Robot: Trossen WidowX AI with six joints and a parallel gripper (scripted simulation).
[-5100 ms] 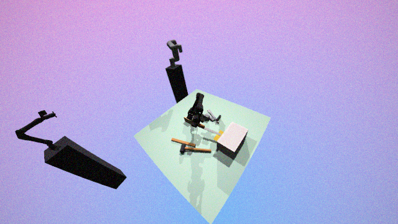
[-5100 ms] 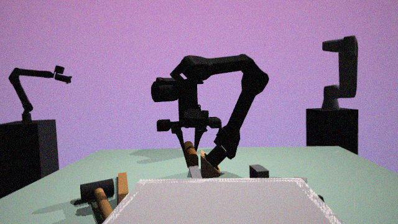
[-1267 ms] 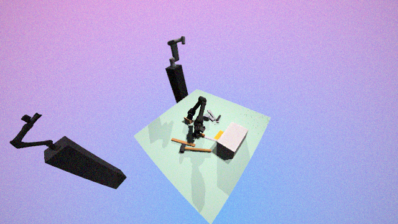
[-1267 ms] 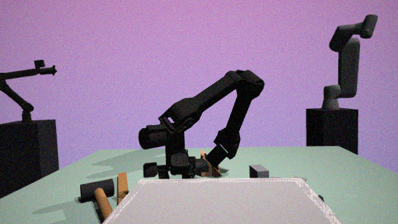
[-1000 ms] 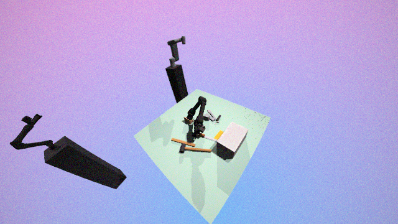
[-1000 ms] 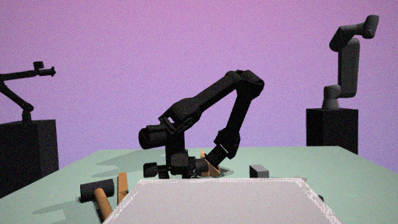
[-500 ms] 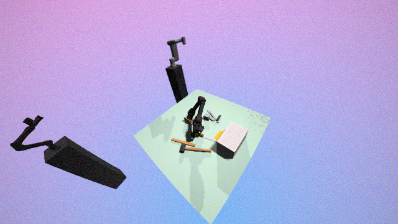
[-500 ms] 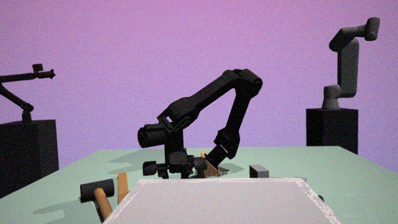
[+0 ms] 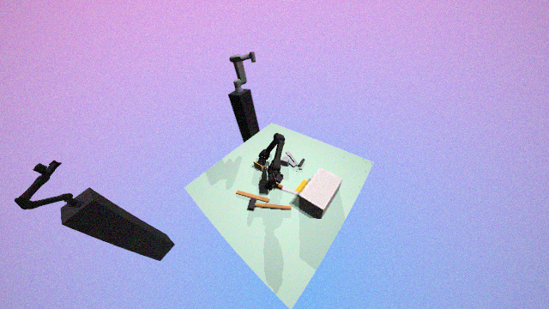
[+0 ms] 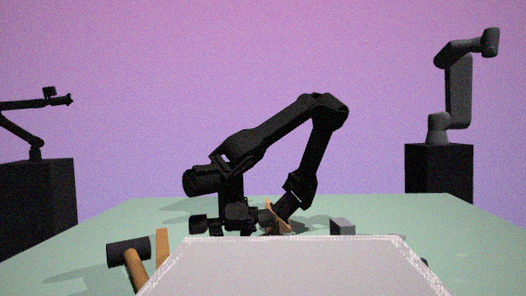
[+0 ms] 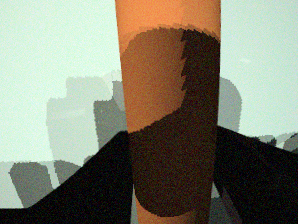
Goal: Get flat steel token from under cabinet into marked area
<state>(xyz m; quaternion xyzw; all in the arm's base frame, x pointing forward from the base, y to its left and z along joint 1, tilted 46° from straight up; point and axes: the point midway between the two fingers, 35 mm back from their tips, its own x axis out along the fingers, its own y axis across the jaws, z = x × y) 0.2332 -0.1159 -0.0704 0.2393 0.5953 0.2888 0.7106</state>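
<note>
"Have the jaws (image 9: 273,185) (image 10: 232,231) got anything?"

"Yes. They are part way open, shut tight on the orange handle (image 9: 278,186) (image 11: 155,75) of a long tool. One black finger is on each side."

"Where does the tool point?"

"From above, its pale shaft (image 9: 288,190) goes out toward about four o'clock, to the white cabinet (image 9: 322,186) (image 10: 288,267). I can't tell if the tip is under it."

"And the steel token?"

"I can't see it in any view. The job says it's under the cabinet. The yellow patch (image 9: 302,185) on the bench (image 9: 219,193) (image 10: 94,230), at the cabinet's nine o'clock side, looks like the place it must go."

"So what now?"

"I think it's time to get a good grip, then reach in. Check the handle doesn't twist or slip. Keep the shaft low and straight, so it fits under and doesn't bump the cabinet. Get the tip behind the token, then pull slowly toward nine o'clock."

"What could go wrong?"

"A fast pull could lose the token or drag it past the yellow. And don't swing toward seven o'clock, because the mallet (image 9: 251,204) (image 10: 128,252) lies that way."
</note>
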